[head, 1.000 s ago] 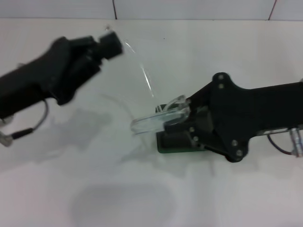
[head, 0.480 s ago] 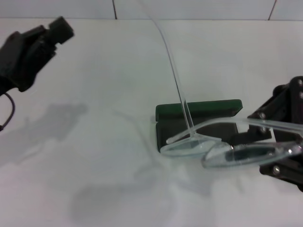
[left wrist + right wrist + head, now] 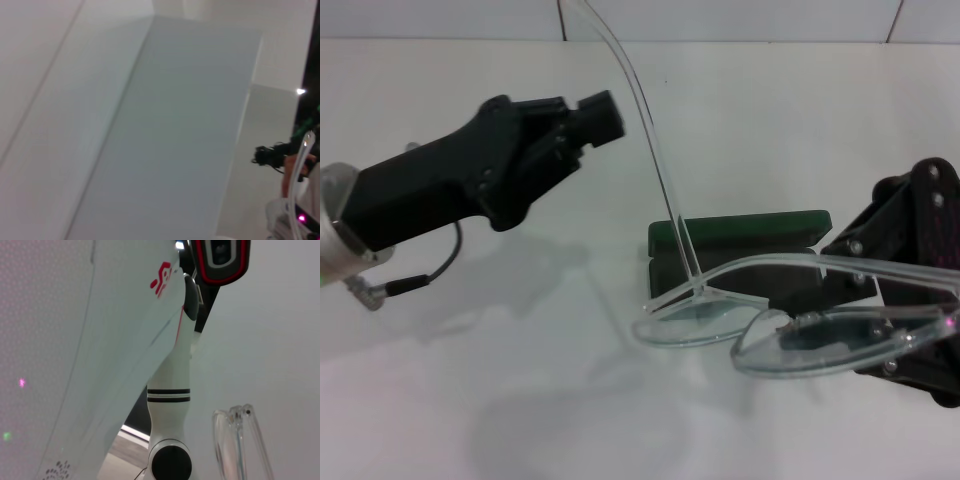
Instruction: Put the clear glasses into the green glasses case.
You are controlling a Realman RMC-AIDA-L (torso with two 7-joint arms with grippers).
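Head view: high, looking forward-down on white table [image 3: 520, 400]; clear glasses [image 3: 790, 330] very near lens, toward 4 o'clock; left wrist view faces off into room, far wall; right wrist view tilted upward at robot body [image 3: 170, 390], close; both show clear glasses.

White tabletop [image 3: 520, 400], pale tiled wall [image 3: 720, 18] w/ dark seams behind.

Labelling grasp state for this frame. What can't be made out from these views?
- Right gripper fingers: head view, hidden behind the clear glasses and the arm's own body.
- Left gripper fingers: head view, too blurred; the left wrist view shows none.
- Green glasses case: head view, its inside mostly covered by the glasses.
- Glasses arm tip: cut off by the head view's top edge.
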